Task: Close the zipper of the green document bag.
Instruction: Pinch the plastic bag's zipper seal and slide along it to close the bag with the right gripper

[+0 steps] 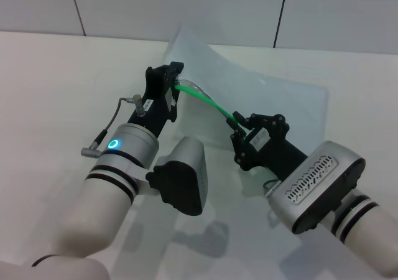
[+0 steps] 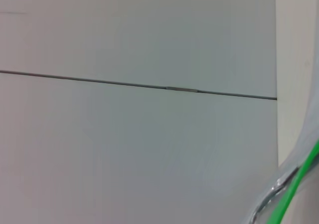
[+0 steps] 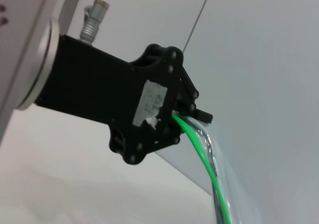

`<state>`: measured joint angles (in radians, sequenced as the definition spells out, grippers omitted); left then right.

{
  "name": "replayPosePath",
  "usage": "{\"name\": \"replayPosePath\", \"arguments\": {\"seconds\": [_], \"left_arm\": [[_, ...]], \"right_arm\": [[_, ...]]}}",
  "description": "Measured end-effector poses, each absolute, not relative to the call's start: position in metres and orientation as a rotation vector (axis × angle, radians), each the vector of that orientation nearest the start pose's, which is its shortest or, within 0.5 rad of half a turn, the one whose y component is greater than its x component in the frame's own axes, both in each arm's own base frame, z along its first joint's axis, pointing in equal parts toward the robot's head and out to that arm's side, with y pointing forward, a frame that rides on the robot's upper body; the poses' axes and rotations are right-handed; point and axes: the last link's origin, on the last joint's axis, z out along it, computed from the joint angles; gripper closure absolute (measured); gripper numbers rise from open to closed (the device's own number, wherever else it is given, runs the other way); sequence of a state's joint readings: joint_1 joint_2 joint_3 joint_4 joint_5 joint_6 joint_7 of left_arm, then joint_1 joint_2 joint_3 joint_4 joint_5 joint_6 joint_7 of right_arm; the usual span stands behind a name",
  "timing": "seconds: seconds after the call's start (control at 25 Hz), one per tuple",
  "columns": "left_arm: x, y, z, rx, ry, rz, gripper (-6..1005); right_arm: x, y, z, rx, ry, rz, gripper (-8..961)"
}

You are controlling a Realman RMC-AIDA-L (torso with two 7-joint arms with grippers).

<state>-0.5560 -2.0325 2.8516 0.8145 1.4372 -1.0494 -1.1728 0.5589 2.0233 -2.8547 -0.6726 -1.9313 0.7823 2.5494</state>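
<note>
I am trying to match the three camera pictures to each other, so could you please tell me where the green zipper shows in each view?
Head view: the zipper spans mid-frame, lifted between the left gripper and the right gripper.
Left wrist view: a short green stretch crosses one corner.
Right wrist view: it leaves the left gripper and runs off the picture's edge.
Shared landmark: the green strip itself, with the clear edge of the green document bag beside it.

**Setting: white table against a panelled wall**

Table (image 1: 50, 74): plain matte white top filling the foreground, carrying soft shadows. Wall (image 1: 186, 6): pale grey panels behind the table's far edge, divided by thin dark seams (image 2: 124, 83). Lighting: even, diffuse.
</note>
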Motion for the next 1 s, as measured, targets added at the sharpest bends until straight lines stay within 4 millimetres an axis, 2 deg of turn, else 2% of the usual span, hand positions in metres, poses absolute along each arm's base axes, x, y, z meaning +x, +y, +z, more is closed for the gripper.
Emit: {"name": "replayPosePath", "arguments": {"seconds": [1.0], "left_arm": [[-0.203, 0.330, -0.099, -1.655, 0.700, 0.335, 860]], "right_arm": [[0.239, 0.320, -0.128, -2.148, 0.118, 0.344, 873]]}}
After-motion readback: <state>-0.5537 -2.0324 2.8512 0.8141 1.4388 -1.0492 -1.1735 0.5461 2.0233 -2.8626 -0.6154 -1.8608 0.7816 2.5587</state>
